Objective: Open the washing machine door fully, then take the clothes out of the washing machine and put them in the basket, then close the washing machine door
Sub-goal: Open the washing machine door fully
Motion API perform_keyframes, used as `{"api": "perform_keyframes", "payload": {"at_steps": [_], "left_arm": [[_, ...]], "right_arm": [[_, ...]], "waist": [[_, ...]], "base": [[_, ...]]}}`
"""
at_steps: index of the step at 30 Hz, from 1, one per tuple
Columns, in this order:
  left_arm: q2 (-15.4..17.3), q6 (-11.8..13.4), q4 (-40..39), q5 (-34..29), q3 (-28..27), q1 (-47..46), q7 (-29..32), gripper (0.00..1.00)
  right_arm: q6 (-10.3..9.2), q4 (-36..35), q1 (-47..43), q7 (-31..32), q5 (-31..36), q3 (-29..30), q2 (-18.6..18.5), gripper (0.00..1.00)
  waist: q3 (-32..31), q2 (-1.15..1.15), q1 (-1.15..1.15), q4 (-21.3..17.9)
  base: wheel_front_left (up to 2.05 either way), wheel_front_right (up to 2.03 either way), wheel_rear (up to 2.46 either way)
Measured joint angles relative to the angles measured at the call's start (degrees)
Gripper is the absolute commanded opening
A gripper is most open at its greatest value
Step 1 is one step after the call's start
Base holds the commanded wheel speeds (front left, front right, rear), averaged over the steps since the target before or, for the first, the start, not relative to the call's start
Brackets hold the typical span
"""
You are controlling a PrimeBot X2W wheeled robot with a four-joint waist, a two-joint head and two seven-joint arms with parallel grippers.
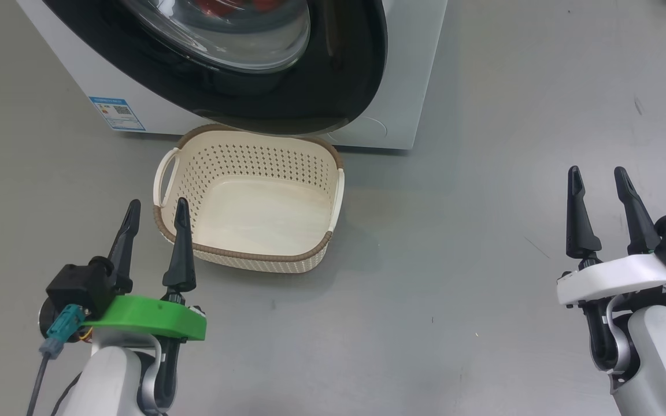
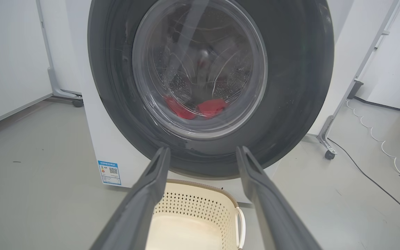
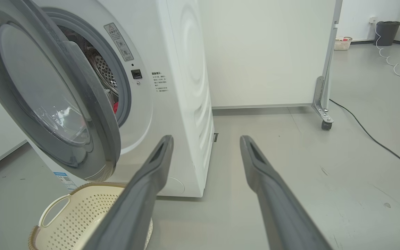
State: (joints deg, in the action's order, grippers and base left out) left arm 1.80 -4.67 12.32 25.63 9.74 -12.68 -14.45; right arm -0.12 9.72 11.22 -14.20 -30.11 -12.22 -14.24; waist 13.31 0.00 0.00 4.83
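Note:
The white washing machine stands at the top of the head view, its black-ringed door ajar and hanging over the basket. Red clothes show through the door's glass, lying in the steel drum. A cream basket with a brown rim sits on the floor just below the door, with nothing in it. My left gripper is open, fingertips beside the basket's near left corner. My right gripper is open over bare floor far to the basket's right. In the right wrist view the door stands partly swung out from the mouth.
Grey floor spreads to the right of the basket and machine. A wheeled white partition foot and a black cable lie right of the machine. A dark bin and another small basket stand far back.

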Motion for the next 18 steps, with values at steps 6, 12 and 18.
{"api": "perform_keyframes", "payload": {"at_steps": [6,12,18], "left_arm": [[0.00,-0.18,0.13,0.00,0.03,0.01,0.00,1.00],[0.00,-0.19,0.14,0.01,0.35,0.01,0.00,1.00],[0.00,-0.24,0.14,0.05,1.09,0.01,0.00,1.00]], "right_arm": [[0.02,-0.04,-0.05,0.00,0.03,0.02,0.14,1.00],[0.03,-0.10,-0.06,0.00,0.53,0.08,0.13,1.00],[0.53,-0.22,-0.05,0.00,1.02,0.07,-0.38,1.00]], "waist": [[-0.13,0.00,0.00,0.06],[-0.19,0.00,0.00,0.16],[0.02,0.00,0.00,0.39]], "base": [[0.00,0.00,0.00],[0.00,0.00,0.00],[0.00,0.00,0.00]]}}
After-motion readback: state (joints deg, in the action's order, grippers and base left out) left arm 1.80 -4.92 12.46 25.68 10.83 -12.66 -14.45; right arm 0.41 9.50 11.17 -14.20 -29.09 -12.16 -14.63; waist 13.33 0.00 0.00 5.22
